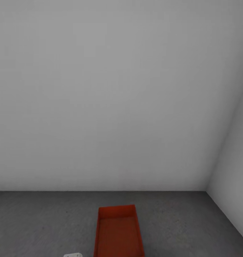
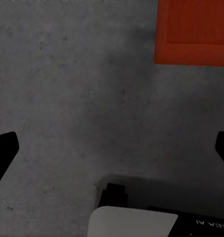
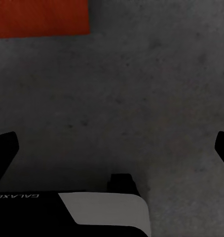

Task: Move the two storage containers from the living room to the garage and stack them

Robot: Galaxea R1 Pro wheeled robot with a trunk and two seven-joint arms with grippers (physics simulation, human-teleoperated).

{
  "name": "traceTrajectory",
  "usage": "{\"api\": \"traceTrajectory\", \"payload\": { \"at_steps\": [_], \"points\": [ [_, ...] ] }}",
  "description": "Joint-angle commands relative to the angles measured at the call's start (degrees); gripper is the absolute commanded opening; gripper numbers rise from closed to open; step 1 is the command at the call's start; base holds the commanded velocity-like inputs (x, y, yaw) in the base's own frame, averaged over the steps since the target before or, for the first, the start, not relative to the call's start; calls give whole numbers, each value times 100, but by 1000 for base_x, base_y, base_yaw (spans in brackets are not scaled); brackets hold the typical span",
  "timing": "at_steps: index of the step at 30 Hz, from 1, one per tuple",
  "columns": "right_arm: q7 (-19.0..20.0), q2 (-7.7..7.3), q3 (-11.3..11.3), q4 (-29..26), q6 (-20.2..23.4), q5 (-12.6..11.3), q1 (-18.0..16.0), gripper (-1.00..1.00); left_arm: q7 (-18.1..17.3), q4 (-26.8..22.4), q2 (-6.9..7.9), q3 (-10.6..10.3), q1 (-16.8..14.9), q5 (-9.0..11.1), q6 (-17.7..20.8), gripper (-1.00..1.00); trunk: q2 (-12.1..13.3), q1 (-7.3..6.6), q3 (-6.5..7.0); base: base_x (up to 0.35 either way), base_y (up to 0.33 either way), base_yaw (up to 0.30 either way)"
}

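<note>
Storage container (image 1: 118, 232): one orange-red open-top bin, empty inside, resting flat on the dark grey speckled concrete floor (image 1: 35, 221) of the garage, long side running away from the robot, near the plain grey-white back wall (image 1: 110, 100) but apart from it; side wall (image 1: 235, 185) meets it in the corner at right

Left hand (image 2: 112, 148): over bare floor, black fingers (image 2: 4, 150) spread wide, nothing between them; a corner of the container lies ahead

Right hand (image 3: 112, 148): likewise spread wide and empty over floor, container corner ahead

White robot part (image 1: 72, 255): at lower edge of the head view, beside the container
</note>
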Motion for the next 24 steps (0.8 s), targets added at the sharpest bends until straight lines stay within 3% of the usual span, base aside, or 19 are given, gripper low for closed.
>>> {"api": "traceTrajectory", "payload": {
  "at_steps": [1, 15, 24],
  "points": [
    [-5, 3, 48, 17, -25, -53, -7, 100, 17, -3, -1, -6, -4, 58, 17, 100, -4, 0, -5, 0, 0, 0],
    [1, -2, 48, 17, -28, -50, -7, 100, 17, -3, 0, -6, -4, 58, 17, 100, -4, 0, -9, 0, 0, 0],
    [4, -8, 48, 17, -33, -44, -7, 100, 17, -3, 0, -6, -4, 58, 17, 100, -4, 0, -78, 0, 0, 0]
  ]
}}
